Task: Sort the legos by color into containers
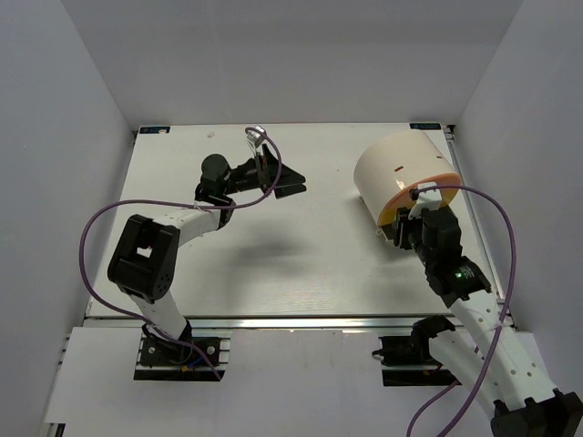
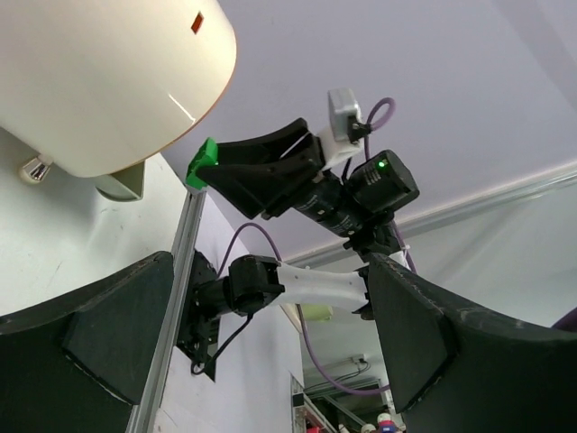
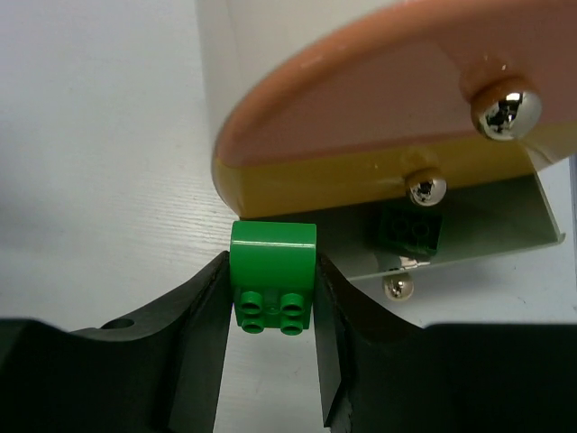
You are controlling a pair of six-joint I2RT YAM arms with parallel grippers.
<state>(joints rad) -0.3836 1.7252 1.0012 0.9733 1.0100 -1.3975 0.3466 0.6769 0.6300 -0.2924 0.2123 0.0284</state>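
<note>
Fingers (image 3: 203, 343) of the right gripper (image 3: 270, 263) are closed part way on a green brick (image 3: 272, 275), one on each side, its studs facing the wrist camera. Straight ahead of this gripper, touching or nearly touching the brick's far end, stands the tub (image 3: 388, 81). Its cream wall, orange face and yellowish lower band block the way forward. Ahead and to the right of the gripper, a pale tray (image 3: 487, 230) opens under the orange face. A darker green brick (image 3: 412, 227) lies inside it. Three chrome knobs (image 3: 509, 106) stud the face and the tray front. The nearest of them sits just beside the right finger's tip.

Across the white table (image 1: 301, 264), well apart from the tub, the left gripper (image 1: 291, 185) hangs in the air. Its jaws are spread wide, with nothing between them. They point towards the tub and the right gripper, and only bare table lies between.
</note>
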